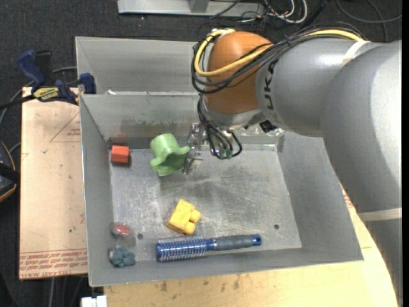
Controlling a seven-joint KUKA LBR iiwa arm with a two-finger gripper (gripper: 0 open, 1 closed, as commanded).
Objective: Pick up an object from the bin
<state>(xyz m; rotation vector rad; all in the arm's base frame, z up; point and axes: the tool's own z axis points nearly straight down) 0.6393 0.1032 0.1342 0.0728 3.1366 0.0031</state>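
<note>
My gripper [192, 160] reaches down under the orange cover at the bin's back middle. One fingertip touches the right side of a green plastic cup-like piece [166, 153] lying on its side. Whether that piece is between the fingers is hidden. A small red block [119, 155] lies to the left of the green piece, near the back left corner. A yellow toy brick [184, 217] lies on the floor in front of the gripper.
A blue hairbrush [208, 245] lies along the front wall. A small pink and grey thing [120, 229] and a blue-grey lump [121, 256] sit in the front left corner. The arm covers the bin's back right.
</note>
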